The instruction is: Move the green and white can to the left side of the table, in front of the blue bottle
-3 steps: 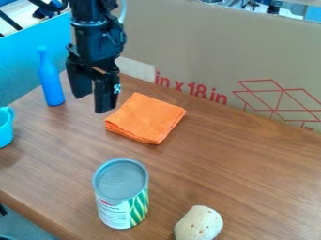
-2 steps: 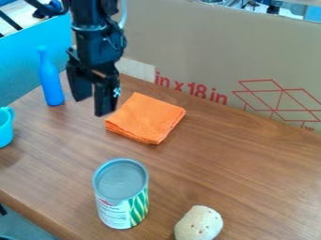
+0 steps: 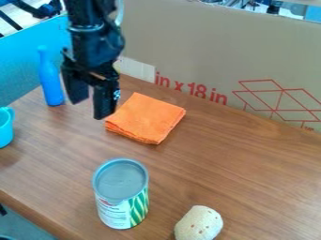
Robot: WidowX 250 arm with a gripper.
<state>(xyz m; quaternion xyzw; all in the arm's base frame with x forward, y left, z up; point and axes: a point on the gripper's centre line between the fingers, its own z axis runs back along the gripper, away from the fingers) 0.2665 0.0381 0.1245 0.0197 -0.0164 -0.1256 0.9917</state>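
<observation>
Orange cloth: folded, behind can | gripper: above and behind can, fingers well parted, empty | change: gripper shifted slightly, staying level, cloth unmoved | meaning: probably no nearer working height, nothing secured | bottle: behind can, leftward

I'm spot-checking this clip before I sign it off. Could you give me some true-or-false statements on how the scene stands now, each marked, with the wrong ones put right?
1. The blue bottle stands farther from the camera than the can. True.
2. The gripper is open near the orange cloth. True.
3. The gripper holds the bottle. False: nothing is between its fingers.
4. The can lies on its side. False: it stands upright.
5. The cloth is draped over the can. False: it lies folded, apart from the can.
</observation>
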